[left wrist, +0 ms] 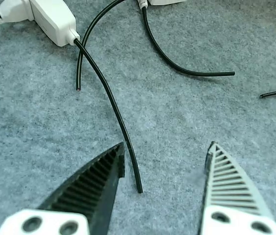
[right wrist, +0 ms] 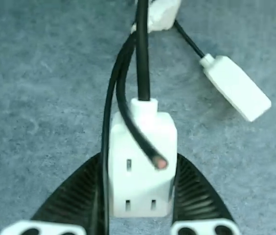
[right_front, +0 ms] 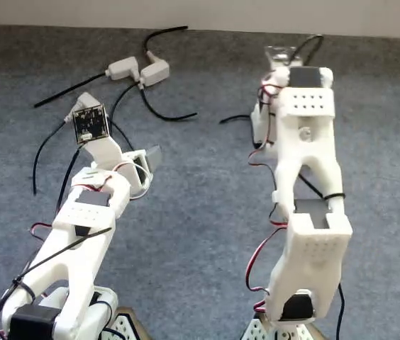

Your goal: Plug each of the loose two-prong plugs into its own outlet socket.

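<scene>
My right gripper (right wrist: 139,169) is shut on a white outlet socket (right wrist: 140,147), whose slotted face points at the camera. A black cable end (right wrist: 160,163) with a bare tip lies across that face. Another white plug body (right wrist: 236,88) lies beyond it on the carpet. In the high view the right gripper (right_front: 283,64) is at the far side of the table. My left gripper (left wrist: 166,161) stands open just above the carpet, with a loose black cable end (left wrist: 139,190) between its fingers. A white plug (left wrist: 52,19) lies farther off. The left gripper (right_front: 150,159) sits left of centre.
Two white plug bodies (right_front: 122,69) (right_front: 154,71) lie side by side at the back left, and a third (right_front: 83,103) lies nearer the left arm. Their black cables (right_front: 164,113) curl over the grey carpet. Bare carpet (right_front: 207,212) stretches between the two arms.
</scene>
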You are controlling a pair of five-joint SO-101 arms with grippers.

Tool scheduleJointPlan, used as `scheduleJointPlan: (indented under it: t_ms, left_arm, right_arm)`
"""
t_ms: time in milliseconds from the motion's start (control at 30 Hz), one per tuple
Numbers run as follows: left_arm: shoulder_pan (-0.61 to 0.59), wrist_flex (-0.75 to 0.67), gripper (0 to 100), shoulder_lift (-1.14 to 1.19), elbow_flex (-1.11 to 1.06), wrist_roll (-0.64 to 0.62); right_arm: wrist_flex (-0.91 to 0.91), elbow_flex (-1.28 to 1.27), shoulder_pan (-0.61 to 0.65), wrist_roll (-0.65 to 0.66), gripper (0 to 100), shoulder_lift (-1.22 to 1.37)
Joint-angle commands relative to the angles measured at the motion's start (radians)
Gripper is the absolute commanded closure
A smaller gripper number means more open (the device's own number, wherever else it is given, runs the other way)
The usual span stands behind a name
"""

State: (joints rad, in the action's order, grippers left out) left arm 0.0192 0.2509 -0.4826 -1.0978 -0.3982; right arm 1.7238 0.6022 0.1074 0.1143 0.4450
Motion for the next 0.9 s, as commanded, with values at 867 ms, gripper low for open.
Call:
scheduleJointPlan:
  t_ms: [867]
  left_arm:
    - [-0.015, -0.052, 73, -0.028, 0.002, -0.006]
  right_arm:
    - [0.039, -0.458, 0.24, 0.499, 94.3, -0.232]
